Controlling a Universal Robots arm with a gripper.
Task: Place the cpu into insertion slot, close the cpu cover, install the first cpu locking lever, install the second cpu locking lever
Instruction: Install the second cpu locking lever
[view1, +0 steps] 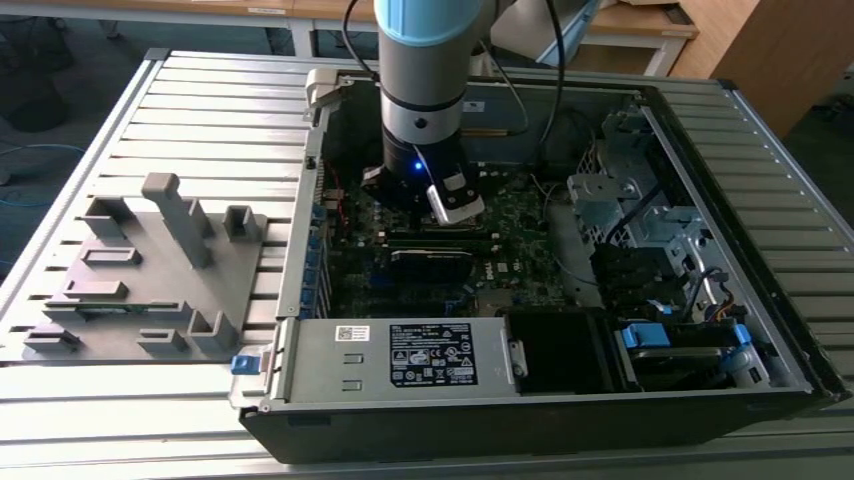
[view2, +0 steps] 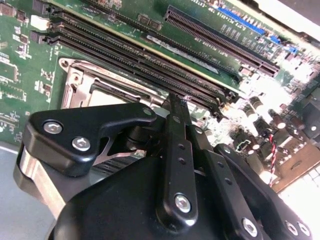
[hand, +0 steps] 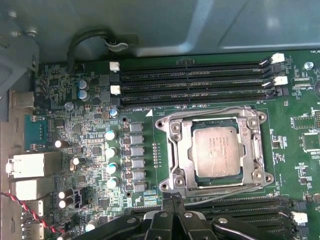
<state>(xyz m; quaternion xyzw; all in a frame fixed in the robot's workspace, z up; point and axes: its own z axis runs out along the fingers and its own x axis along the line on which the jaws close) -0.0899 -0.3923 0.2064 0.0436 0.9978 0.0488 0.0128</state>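
A: Cpu (hand: 216, 151) position?

B: Seated in the insertion slot (hand: 176, 150), with the cpu cover (hand: 216, 118) down around it as a silvery frame, in the first wrist view.

A: And the end effector (hand: 172, 199)?

B: Its black fingers (view2: 176, 131) are pressed together, gripping nothing, tips just at the cover's 6 o'clock edge, inside the open computer case (view1: 747, 400) on the table (view1: 160, 420)

The arm (view1: 424, 90) is showing a grey cylindrical body with a light blue band at its upper joint, a black wrist section glowing with 1 small blue light, and a white block mounted beside it. Black cables are trailing behind. The gripper (view2: 176, 102) is showing black linkage plates fastened with silver screws.
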